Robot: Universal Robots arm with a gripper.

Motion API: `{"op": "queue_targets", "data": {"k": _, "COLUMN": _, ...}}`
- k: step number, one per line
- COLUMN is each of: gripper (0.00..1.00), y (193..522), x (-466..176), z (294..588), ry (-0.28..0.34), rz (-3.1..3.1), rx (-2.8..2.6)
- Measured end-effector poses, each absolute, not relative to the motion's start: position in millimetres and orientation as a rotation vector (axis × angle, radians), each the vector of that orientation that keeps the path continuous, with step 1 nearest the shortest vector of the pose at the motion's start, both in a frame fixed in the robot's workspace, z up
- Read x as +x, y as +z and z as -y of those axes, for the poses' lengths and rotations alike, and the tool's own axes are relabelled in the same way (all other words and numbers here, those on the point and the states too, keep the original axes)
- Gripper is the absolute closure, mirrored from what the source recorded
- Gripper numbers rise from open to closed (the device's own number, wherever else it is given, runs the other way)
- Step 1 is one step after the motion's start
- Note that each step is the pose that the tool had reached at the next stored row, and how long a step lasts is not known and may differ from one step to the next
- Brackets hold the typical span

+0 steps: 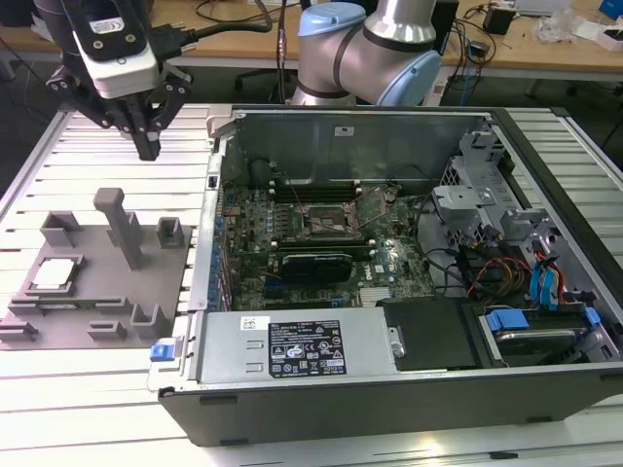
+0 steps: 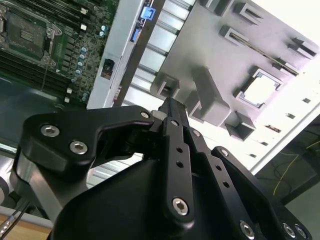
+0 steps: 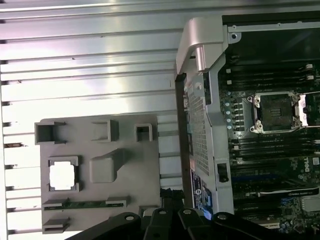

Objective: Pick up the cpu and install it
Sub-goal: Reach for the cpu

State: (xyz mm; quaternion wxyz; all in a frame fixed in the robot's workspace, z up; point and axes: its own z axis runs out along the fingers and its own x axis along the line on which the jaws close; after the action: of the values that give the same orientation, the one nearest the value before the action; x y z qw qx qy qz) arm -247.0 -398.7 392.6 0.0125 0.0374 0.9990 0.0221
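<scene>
The work stands at the very first step: the pick has not begun. The pincer (image 1: 146,146) hangs in the air above the bench (image 1: 78,409), its fingers drawn together at the tips and holding nothing.

The cpu (image 1: 54,273) lies flat in a square recess of the grey holder plate (image 1: 92,287). It is below the pincer and well apart from it, on the side away from the computer case (image 1: 341,399). On the pincer's other side, down inside the case, the socket (image 1: 326,219) shows bare, with nothing seated in it.

As I judge it, taking the chip calls for the fingers to part first, then for the pincer to be centred squarely over the recess. The chip is thin and sits low between the recess corners, so the fingers have little edge to catch.

By count:
- one cpu
- one holder plate, with one tall post (image 1: 122,229) standing on it
- one case
- one socket
- one pincer
</scene>
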Motion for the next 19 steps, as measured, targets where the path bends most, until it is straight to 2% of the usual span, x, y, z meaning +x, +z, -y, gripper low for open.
{"op": "queue_targets", "data": {"k": 19, "gripper": 0.89, "y": 392.6, "x": -283.7, "z": 398.7, "ry": 0.069, "rz": -3.114, "rx": 0.117}}
